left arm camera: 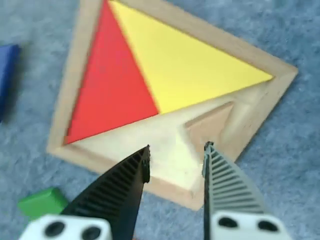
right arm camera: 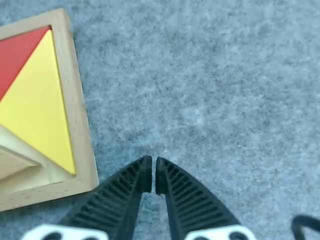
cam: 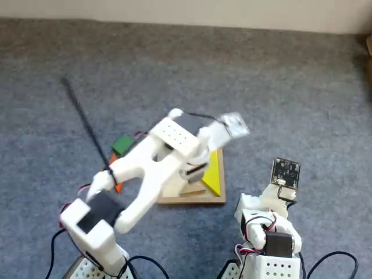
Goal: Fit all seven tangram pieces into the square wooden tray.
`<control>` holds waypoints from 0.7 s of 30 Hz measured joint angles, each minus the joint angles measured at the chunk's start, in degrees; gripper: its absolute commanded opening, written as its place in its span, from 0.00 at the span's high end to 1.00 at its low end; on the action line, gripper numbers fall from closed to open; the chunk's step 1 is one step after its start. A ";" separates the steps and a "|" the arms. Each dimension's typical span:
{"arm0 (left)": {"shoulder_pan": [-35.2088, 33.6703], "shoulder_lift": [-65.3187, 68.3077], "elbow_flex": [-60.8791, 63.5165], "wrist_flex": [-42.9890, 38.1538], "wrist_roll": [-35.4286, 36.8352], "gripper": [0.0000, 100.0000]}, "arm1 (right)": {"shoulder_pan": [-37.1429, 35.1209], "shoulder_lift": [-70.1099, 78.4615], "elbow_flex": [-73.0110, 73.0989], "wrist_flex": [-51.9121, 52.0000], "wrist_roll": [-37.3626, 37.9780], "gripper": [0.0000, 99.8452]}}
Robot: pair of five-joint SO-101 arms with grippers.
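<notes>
Two grippers, both empty: the left gripper [left arm camera: 176, 147] hangs with its jaws apart over the bare part of the tray [left arm camera: 72, 65], and the right gripper [right arm camera: 153, 162] sits with its jaws together above the desk just beside the tray. Seated so far: a red triangle [left arm camera: 112, 85], a yellow triangle [left arm camera: 180, 70] touching it, and a small plain-wood triangle [left arm camera: 207, 125]. Outside the tray lie a green piece [left arm camera: 42, 202], a blue piece [left arm camera: 6, 70] and an orange piece [cam: 119, 186], partly under the arm. We judge three of seven fitted and four left.
</notes>
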 measured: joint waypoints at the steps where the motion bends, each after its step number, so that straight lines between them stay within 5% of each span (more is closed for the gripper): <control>1: -0.70 -1.76 0.97 0.00 0.00 0.82 | 0.00 0.00 0.00 0.00 0.00 0.97; 10: -3.25 -12.22 17.49 -10.81 -0.18 0.82 | 0.00 0.00 0.00 0.00 0.00 0.97; 21: -24.44 -19.78 18.46 -9.14 3.25 0.79 | 0.00 0.00 0.00 0.00 0.00 0.97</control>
